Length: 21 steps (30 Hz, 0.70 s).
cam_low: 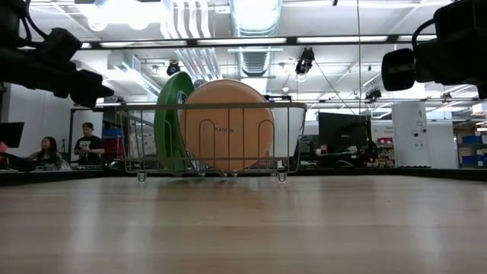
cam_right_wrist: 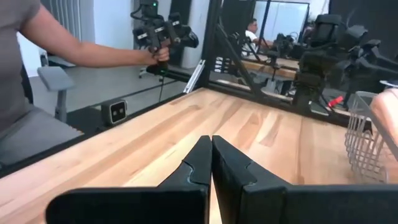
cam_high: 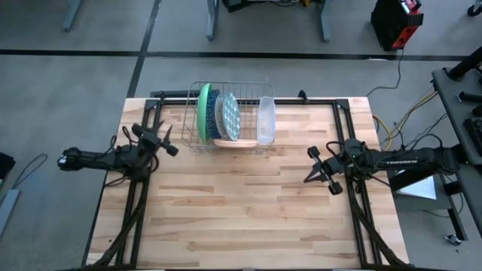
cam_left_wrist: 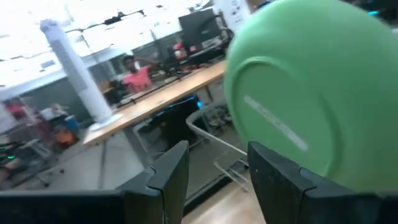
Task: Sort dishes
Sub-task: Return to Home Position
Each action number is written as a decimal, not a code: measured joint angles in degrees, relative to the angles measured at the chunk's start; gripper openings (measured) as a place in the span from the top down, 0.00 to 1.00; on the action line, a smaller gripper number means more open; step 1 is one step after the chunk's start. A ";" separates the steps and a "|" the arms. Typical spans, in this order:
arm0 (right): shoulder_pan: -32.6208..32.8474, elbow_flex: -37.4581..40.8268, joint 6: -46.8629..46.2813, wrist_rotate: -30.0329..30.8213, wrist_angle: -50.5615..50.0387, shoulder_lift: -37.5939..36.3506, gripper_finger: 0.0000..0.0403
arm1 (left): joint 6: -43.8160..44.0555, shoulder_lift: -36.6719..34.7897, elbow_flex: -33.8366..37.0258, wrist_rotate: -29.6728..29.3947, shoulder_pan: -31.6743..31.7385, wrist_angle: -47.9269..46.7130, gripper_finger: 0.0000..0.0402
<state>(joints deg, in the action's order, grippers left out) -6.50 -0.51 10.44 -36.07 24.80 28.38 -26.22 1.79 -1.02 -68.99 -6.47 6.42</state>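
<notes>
Retracting the left arm is the step in hand, I judge, since the dishes already stand on edge in the wire rack at the table's far side, green plate at the left end and peach-pink bowl facing front. The left gripper, jaws apart, hovers just beside the green plate and should back away level, clear of the rack's rim. The right gripper, jaws together, hangs well apart over bare wood. Open table lies in front, and a person's arm reaches in beyond one edge.

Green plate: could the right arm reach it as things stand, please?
Probably not directly: the green-dotted plate and clear plastic tray stand between the green plate and the right end effector.
</notes>
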 joint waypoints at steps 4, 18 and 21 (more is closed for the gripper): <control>0.00 0.00 -3.08 0.02 -2.22 -0.01 1.00 | -0.35 -0.06 -0.02 -0.75 6.67 0.27 0.62; 0.00 -0.03 2.34 0.10 -2.52 0.00 1.00 | 14.03 2.18 -0.02 37.07 60.27 7.60 0.62; 0.00 -0.03 1.70 0.13 -2.52 0.00 1.00 | 30.95 3.60 -0.02 44.68 68.56 7.60 0.62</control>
<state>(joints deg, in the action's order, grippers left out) -6.50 -0.54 12.13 -35.94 22.28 28.38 4.73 5.39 -1.04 -24.31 62.09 14.02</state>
